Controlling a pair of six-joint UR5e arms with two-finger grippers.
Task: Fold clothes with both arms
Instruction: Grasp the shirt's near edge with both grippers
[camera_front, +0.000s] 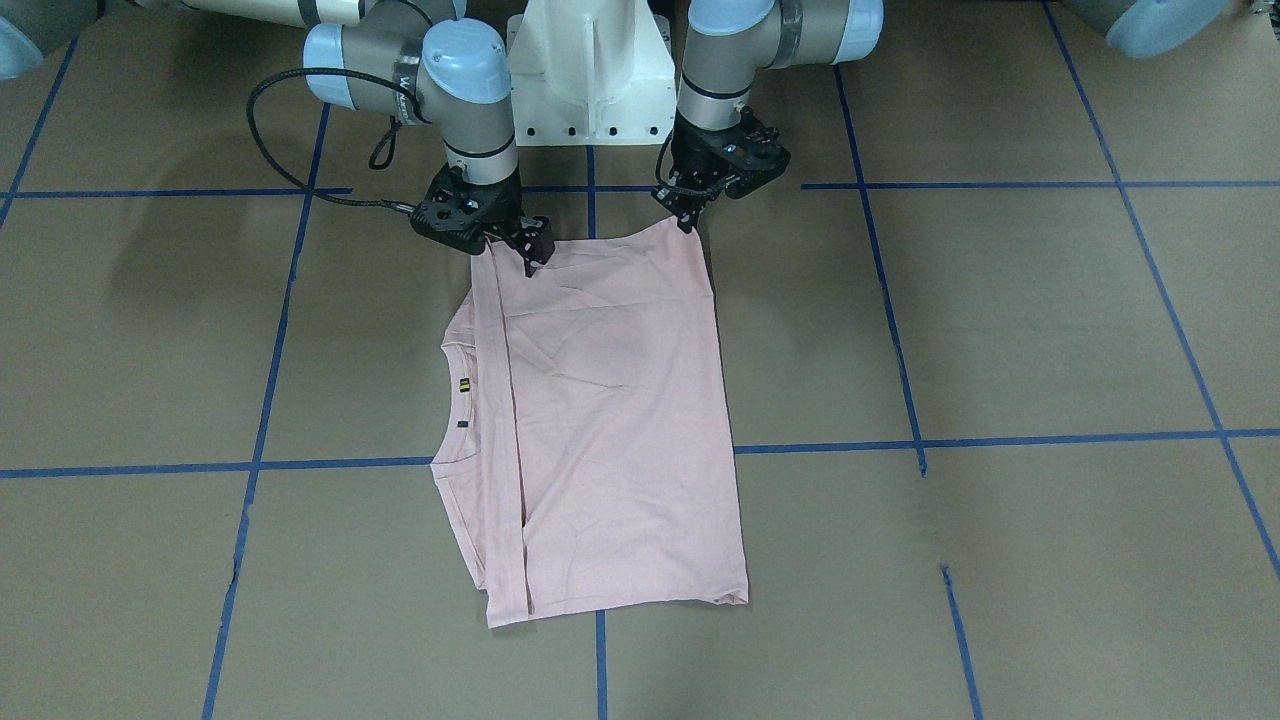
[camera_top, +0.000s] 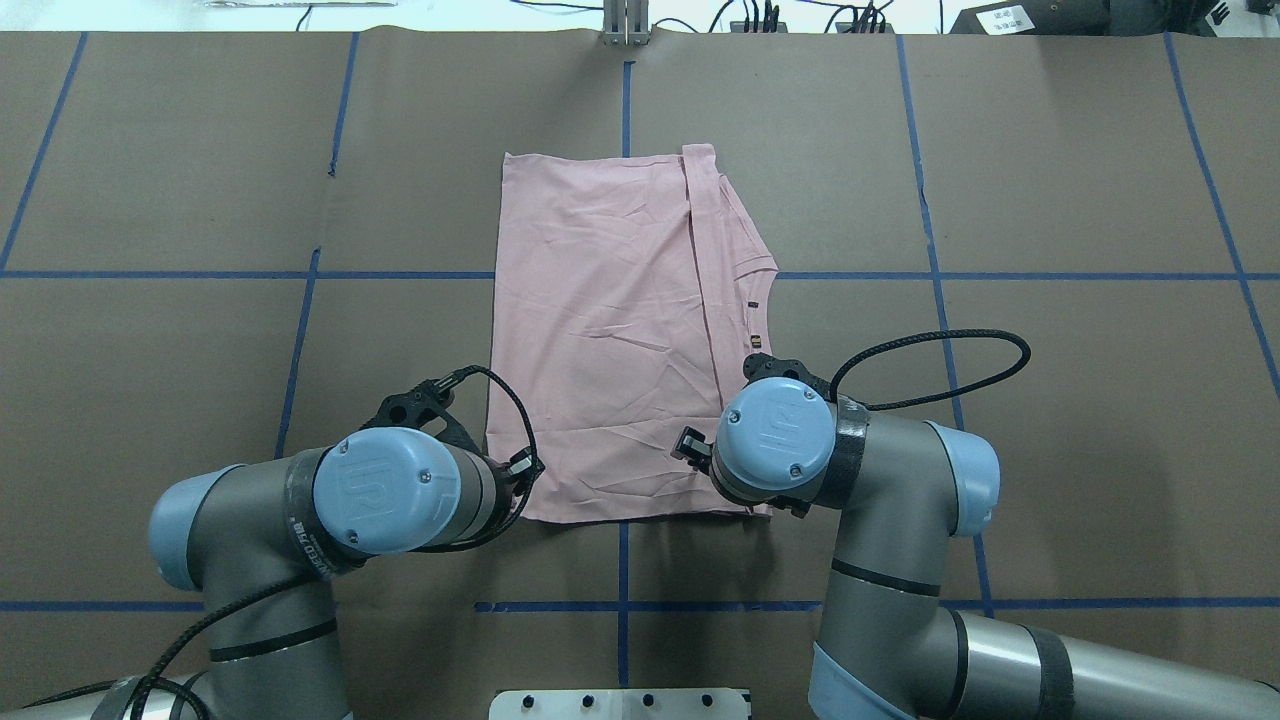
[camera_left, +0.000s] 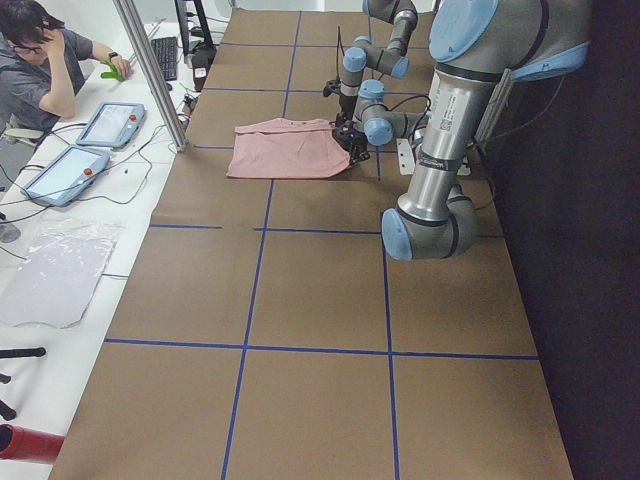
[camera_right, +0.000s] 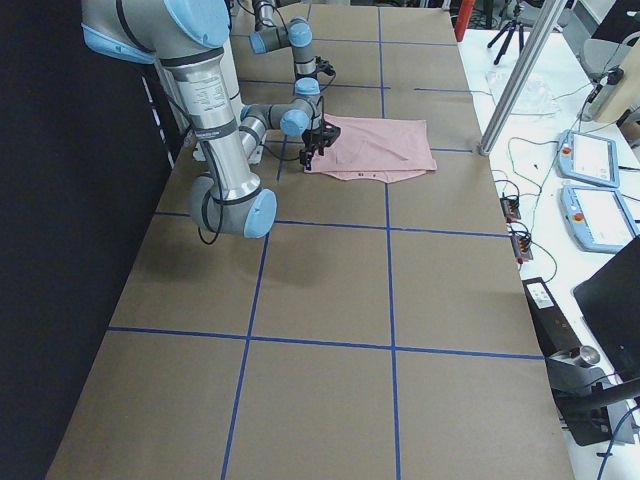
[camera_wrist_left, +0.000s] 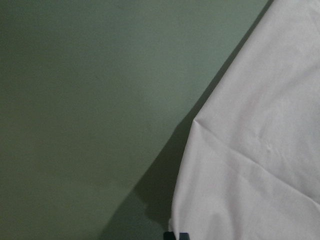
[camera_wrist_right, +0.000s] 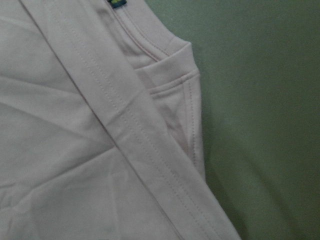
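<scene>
The pale pink T-shirt (camera_front: 620, 420) lies folded and plain side up on the brown table, its neckline and small labels (camera_front: 463, 385) on the right arm's side. It also shows in the overhead view (camera_top: 600, 330). My left gripper (camera_front: 688, 222) is shut on the shirt's near corner, which peaks up slightly; the left wrist view shows the cloth (camera_wrist_left: 260, 165) with a shadow under it. My right gripper (camera_front: 530, 262) is open at the other near corner, by the folded-over hem (camera_wrist_right: 75, 150). In the overhead view the right wrist (camera_top: 775, 435) hides its fingers.
The white pedestal base (camera_front: 590, 70) stands just behind the grippers. Blue tape lines (camera_front: 900, 440) grid the brown table. An operator (camera_left: 40, 60) sits at the far side bench with tablets (camera_left: 110, 122), beside a metal post (camera_left: 150, 70).
</scene>
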